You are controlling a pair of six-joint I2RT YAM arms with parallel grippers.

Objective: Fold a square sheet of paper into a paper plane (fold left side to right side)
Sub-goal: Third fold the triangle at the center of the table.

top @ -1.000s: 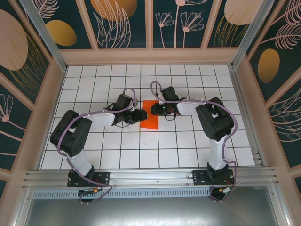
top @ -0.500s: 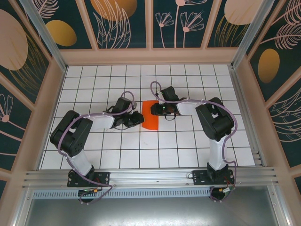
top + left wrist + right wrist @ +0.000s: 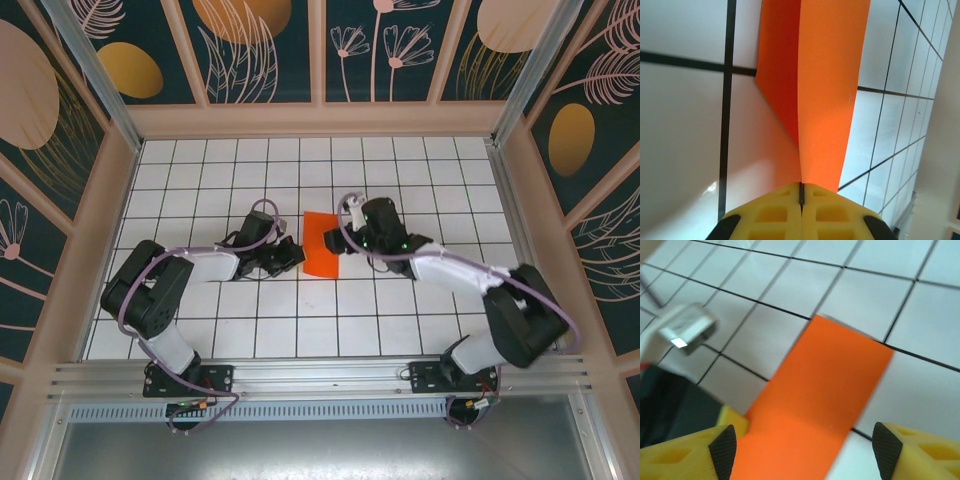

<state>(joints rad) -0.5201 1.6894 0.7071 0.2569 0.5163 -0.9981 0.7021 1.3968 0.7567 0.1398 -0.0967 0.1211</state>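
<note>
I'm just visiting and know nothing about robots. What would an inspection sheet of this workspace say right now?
Surface: white gridded tabletop.
Job's things: bright orange paper sheet, folded narrow, lying mid-table between the two arms.
Clutter: nothing seen.
Jaws: left jaws shut on the sheet's edge; right jaws open, hanging above the sheet.
Cables: purple cables running along both arms.
Surroundings: dark floral wall panels; metal rail at the near edge.

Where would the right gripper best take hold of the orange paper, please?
Probably its right long edge, coming low from the right: the paper is a folded strip lying mostly flat, the left gripper pinches its left edge, and the right gripper hangs open above.
</note>
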